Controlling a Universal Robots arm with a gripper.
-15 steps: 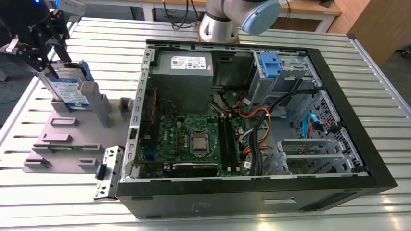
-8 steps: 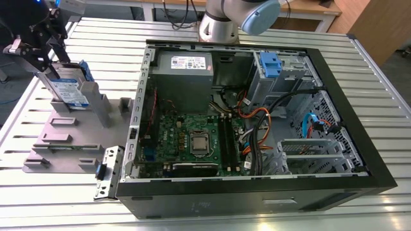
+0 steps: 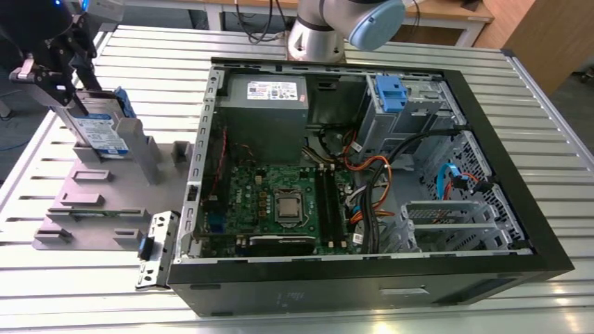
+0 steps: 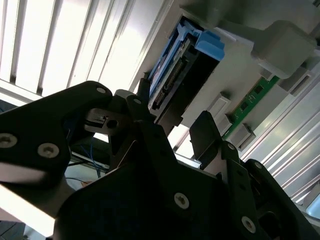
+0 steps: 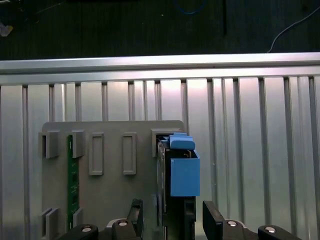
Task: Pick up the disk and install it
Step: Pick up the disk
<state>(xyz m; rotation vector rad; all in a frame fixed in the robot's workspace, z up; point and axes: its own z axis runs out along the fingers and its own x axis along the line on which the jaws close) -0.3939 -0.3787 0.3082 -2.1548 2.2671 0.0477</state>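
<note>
The pick-up is in hand: the gripper (image 5: 172, 207) is spread, one finger on each side of the disk (image 5: 184, 175), which stands on edge in a slot of the grey holder (image 5: 110, 200) near the table's (image 3: 547, 139) edge at the exterior view's left (I can make out no contact). A sound grip calls for closing squarely on the disk's sides. A green memory stick (image 5: 73, 175) lies in the holder nearby. Farther off sits the open computer case (image 3: 371, 282). Its tall side wall and loose cables (image 3: 371, 188) stand between the disk and the drive cage (image 3: 394, 94).
</note>
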